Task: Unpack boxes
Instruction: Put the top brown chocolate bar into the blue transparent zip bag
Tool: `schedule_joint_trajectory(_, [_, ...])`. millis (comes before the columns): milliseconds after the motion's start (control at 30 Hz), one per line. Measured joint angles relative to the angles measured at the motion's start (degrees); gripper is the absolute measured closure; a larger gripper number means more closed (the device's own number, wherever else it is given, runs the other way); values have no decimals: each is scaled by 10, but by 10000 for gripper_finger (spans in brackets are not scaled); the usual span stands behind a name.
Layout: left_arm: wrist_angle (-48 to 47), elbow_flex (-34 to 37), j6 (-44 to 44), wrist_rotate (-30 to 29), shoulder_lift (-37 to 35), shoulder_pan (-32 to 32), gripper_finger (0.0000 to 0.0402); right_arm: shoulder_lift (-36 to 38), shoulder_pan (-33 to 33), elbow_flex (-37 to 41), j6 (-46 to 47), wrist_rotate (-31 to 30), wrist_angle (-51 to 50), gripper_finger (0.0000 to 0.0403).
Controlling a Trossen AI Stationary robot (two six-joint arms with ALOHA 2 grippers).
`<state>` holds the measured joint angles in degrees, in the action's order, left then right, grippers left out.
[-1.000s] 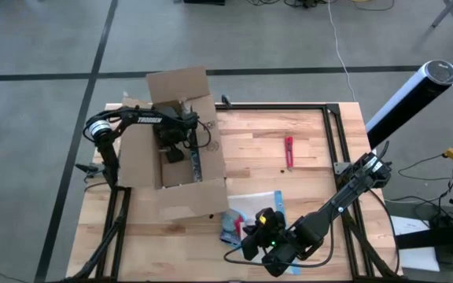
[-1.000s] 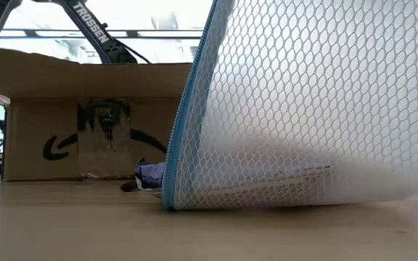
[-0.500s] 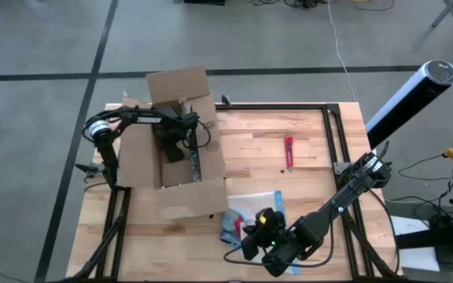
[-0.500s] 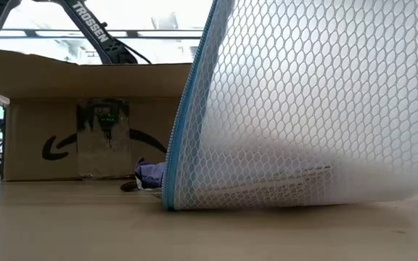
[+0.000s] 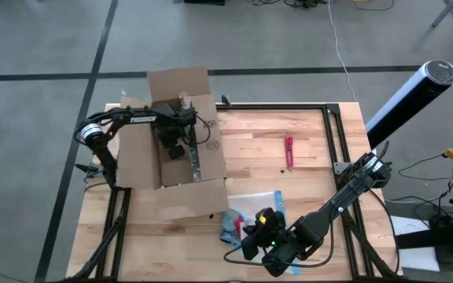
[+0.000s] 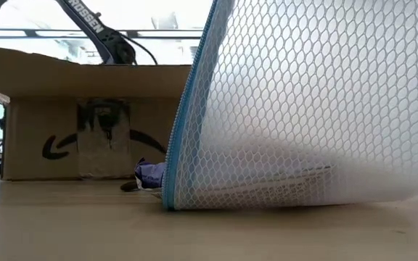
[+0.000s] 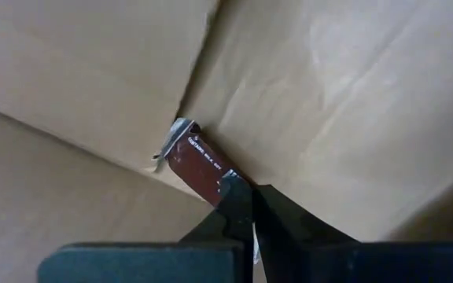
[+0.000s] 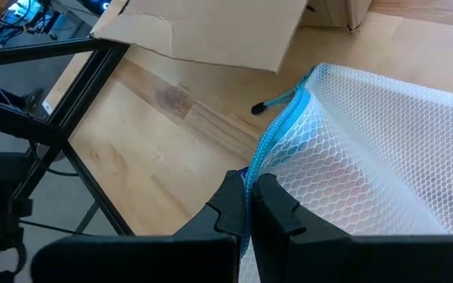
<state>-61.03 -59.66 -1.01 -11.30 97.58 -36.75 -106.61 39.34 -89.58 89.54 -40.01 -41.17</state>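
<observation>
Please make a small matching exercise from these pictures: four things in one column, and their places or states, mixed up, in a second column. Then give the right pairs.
Things:
1. cardboard box
2. red tool
3. left gripper
4. right gripper

Places or states:
A. shut on the blue edge of the mesh pouch
B. lying alone on the bare table
C. inside the box, shut on a small brown packet
D. open, flaps out, at the table's left side

Pairs: 1-D, 2-B, 3-C, 4-A

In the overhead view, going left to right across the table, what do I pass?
Left gripper down inside the open cardboard box → mesh pouch held by the right gripper → small red tool.
</observation>
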Motion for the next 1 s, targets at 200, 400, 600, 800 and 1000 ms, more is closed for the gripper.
schedule_joint_trajectory(200, [-35,-36,5,-3,-44,0,401,0,0,0,0,0,0,403])
schedule_joint_trajectory(400, [-62,-90,16,-2,-99,1,401,0,0,0,0,0,0,403])
schedule_joint_trajectory(600, [-87,-156,27,0,-166,15,401,0,0,0,0,0,0,403])
schedule_joint_trajectory(800, [-102,-190,48,18,-222,48,401,0,0,0,0,0,0,403])
schedule_joint_trajectory(1000, [-97,-160,58,18,-215,60,401,0,0,0,0,0,0,403])
